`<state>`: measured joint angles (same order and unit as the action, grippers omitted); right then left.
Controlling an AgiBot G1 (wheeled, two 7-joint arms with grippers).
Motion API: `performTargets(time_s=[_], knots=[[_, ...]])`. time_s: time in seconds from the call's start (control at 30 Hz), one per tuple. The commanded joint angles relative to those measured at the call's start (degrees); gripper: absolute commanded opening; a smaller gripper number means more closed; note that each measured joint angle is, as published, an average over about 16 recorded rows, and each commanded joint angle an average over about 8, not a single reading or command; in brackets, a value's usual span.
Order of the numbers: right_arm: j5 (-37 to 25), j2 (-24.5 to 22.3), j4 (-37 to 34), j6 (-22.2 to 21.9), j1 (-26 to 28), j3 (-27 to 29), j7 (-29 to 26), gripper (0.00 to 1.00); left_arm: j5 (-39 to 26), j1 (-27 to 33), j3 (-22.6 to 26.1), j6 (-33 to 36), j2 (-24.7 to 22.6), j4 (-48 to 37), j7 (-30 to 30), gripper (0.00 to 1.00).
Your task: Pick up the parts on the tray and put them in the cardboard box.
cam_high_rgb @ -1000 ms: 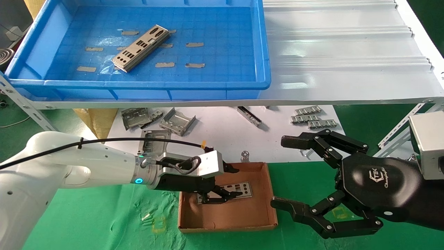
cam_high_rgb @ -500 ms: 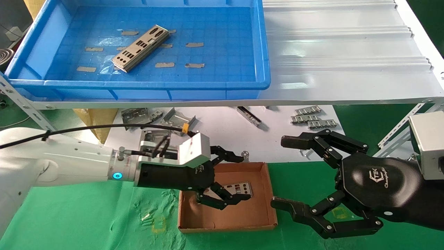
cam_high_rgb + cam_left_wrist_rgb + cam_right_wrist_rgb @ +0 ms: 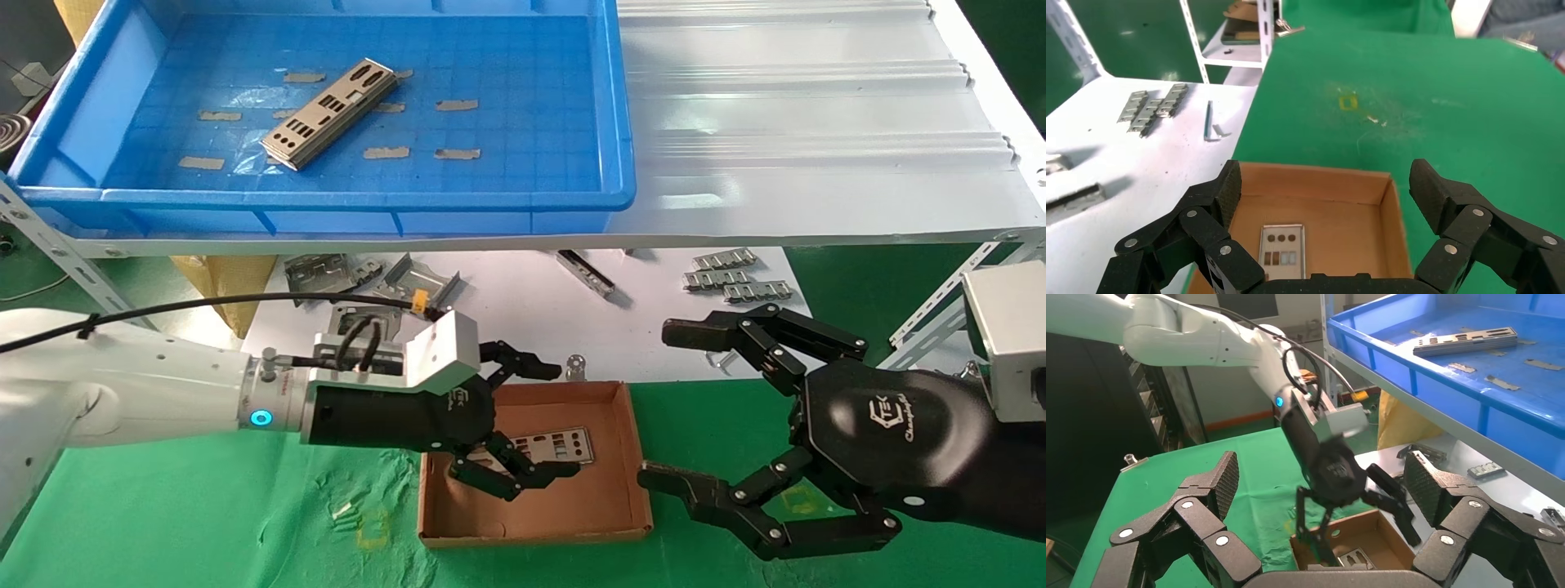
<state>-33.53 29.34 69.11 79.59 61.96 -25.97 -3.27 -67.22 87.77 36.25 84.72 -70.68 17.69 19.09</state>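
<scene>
Parts: a stack of metal plates [image 3: 329,114] lies flat and slantwise on the floor of the blue tray [image 3: 617,98], among scraps of tan tape. Another plate [image 3: 549,445] lies flat on the floor of the cardboard box [image 3: 637,490], on the green mat.

Hidden / unclear:
- Near end of the boxed plate is covered by the left pincer's lower fingers [image 3: 523,476] in the head view; the left wrist view shows its free end [image 3: 1282,250], with the rest cut off behind the pincer body.
- Tray's far wall and left corner run out of frame.
- Grey brackets [image 3: 417,282] on the white worktop [image 3: 523,327] are partly tucked under the shelf edge; their shapes are hard to read.

Left pincer [image 3: 523,420]: above the far-left part of the box, spread wide, holding nothing. Upper fingers sit over the box's far wall, lower ones just over the plate; contact with the plate cannot be told.

Right pincer [image 3: 695,408]: beside the box on its right, over the mat edge, spread wide, nothing in it, touching nothing.

Small ridged strips [image 3: 735,279] lie on the worktop, well apart from both pincers.
</scene>
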Motion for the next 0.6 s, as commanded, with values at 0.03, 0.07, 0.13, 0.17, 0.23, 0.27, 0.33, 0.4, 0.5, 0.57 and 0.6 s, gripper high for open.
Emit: performTargets(time_s=[0.03,0.07,0.13,0.17,0.23,0.27,0.33,0.4,0.5,0.57,0.6], knots=[[0.0,0.0,0.0,0.0,0.0,0.0,0.0,1.0,0.5,-0.5,-0.4,0.0,0.7,1.1,-0.6,1.0],[0.0,0.0,0.0,0.0,0.0,0.0,0.0,1.0,0.9,-1.0,-0.7,0.0,1.3,2.1,-1.1,1.0],[0.0,0.0,0.0,0.0,0.0,0.0,0.0,1.0,1.8,-1.9,-1.5,0.1,2.6,4.1,-2.2,1.0],[0.0,0.0,0.0,0.0,0.0,0.0,0.0,1.0,2.3,-2.4,-1.8,0.1,3.2,5.1,-2.7,1.0],[0.0,0.0,0.0,0.0,0.0,0.0,0.0,1.0,3.2,-3.3,-2.5,0.1,4.5,7.0,-3.7,1.0],[0.0,0.0,0.0,0.0,0.0,0.0,0.0,1.0,3.6,-3.7,-2.9,0.1,5.1,8.0,-4.3,1.0],[0.0,0.0,0.0,0.0,0.0,0.0,0.0,1.0,4.5,-4.7,-3.6,0.2,6.4,10.0,-5.3,1.0],[0.0,0.0,0.0,0.0,0.0,0.0,0.0,1.0,5.5,-5.6,-4.4,0.2,7.7,12.0,-6.4,1.0],[0.0,0.0,0.0,0.0,0.0,0.0,0.0,1.0,6.8,-7.0,-5.4,0.3,9.6,15.0,-8.0,1.0],[0.0,0.0,0.0,0.0,0.0,0.0,0.0,1.0,7.7,-8.0,-6.1,0.3,10.8,17.0,-9.1,1.0],[0.0,0.0,0.0,0.0,0.0,0.0,0.0,1.0,8.2,-8.4,-6.5,0.3,11.5,18.0,-9.6,1.0]])
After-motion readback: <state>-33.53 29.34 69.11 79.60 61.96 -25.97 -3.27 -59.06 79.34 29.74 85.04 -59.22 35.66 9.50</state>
